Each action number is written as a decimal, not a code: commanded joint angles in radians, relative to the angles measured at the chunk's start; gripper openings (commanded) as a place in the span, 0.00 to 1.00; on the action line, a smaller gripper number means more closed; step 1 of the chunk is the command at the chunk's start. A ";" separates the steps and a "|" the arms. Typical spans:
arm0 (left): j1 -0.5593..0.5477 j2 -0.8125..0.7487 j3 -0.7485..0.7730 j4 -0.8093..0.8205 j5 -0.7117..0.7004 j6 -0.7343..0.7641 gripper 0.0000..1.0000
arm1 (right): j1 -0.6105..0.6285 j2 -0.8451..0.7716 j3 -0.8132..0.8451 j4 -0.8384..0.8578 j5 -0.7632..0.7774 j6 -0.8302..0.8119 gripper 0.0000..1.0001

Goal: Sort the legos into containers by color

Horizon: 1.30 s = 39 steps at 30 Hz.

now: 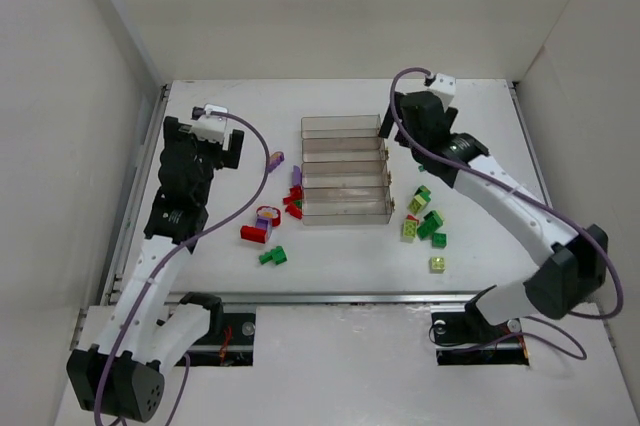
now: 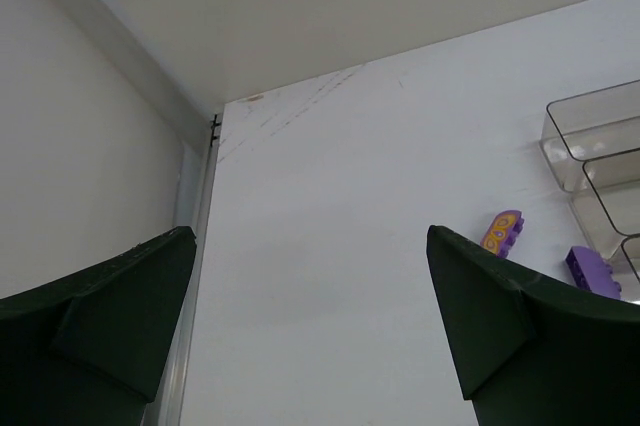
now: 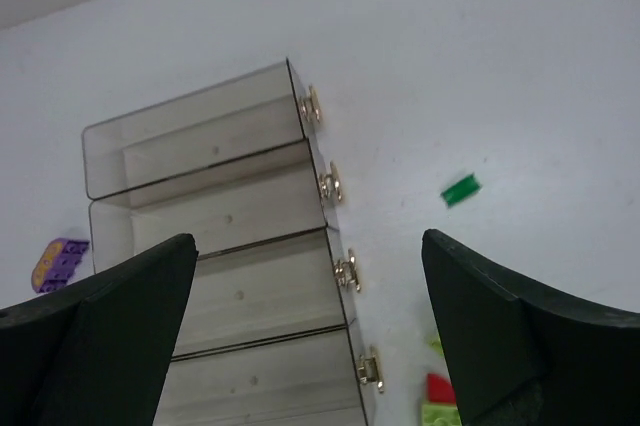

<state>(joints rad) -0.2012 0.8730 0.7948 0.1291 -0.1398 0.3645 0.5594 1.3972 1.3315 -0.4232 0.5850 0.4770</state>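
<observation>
Sitting mid tabletop (image 1: 340, 256) is the clear tray (image 1: 340, 126): 4 long thin boxes side by side, smoky see-thru plastic w/ smooth flat sides. Little shiny gold clips (image 3: 333, 186) stick out at one end, 1 per box.

All the legos (image 1: 293, 208) lie on the tabletop outside the tray, in 2 bunches. Left of the tray are red bricks (image 1: 253, 234), a dark green brick (image 1: 273, 256) and a purple brick (image 1: 297, 176) right by the tray's side. A dotted purple brick (image 2: 502, 232) w/ yellow spots lies a bit apart. Right of the tray are green & lime bricks (image 1: 425, 216), bumpy on top, w/ one lime brick (image 1: 438, 264) off by itself.

The left claw (image 2: 310, 236) is spread wide, holding nothing, over bare tabletop. The purple ones sit between it & the tray. The right claw (image 3: 307, 241) is spread wide too, holding nothing, up by the tray's clip end. Claw fingers (image 3: 110, 316) are dark, flat & pointy. White walls (image 1: 110, 146) box in the tabletop on 3 sides.
</observation>
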 commanded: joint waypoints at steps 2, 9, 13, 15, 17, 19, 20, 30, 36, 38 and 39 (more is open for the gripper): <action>-0.004 -0.019 -0.011 0.058 -0.024 -0.056 1.00 | -0.081 0.165 0.032 -0.124 -0.074 0.333 0.95; -0.004 0.115 -0.012 0.092 -0.033 -0.027 1.00 | -0.233 0.376 0.138 -0.298 -0.122 0.417 0.85; 0.028 0.193 0.009 0.118 -0.034 -0.036 1.00 | -0.314 0.376 0.083 -0.289 -0.122 0.417 0.85; 0.042 0.224 0.023 0.128 0.017 -0.036 1.00 | -0.366 0.376 0.074 -0.269 -0.158 0.417 0.86; 0.060 0.271 0.047 0.129 0.078 -0.050 1.00 | -0.392 0.413 0.060 -0.258 -0.200 0.408 0.86; 0.060 0.311 0.069 0.129 0.078 -0.059 1.00 | -0.403 0.453 0.078 -0.258 -0.232 0.408 0.86; 0.060 0.322 0.069 0.129 0.078 -0.059 1.00 | -0.403 0.486 0.092 -0.267 -0.249 0.408 0.86; 0.092 0.389 0.044 0.196 0.065 -0.052 1.00 | -0.403 0.630 0.184 -0.244 -0.340 0.440 0.83; 0.129 0.377 0.023 0.219 0.051 -0.052 1.00 | -0.414 0.677 0.242 -0.288 -0.292 0.440 0.76; 0.129 0.377 0.011 0.230 0.036 -0.052 1.00 | -0.424 0.677 0.242 -0.298 -0.292 0.440 0.70; 0.129 0.368 0.000 0.239 0.036 -0.052 1.00 | -0.424 0.677 0.242 -0.298 -0.303 0.431 0.66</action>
<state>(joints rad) -0.0803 1.2743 0.8108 0.2989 -0.0879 0.3161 0.1467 2.0651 1.5402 -0.6937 0.2794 0.8974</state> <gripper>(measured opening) 0.996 0.677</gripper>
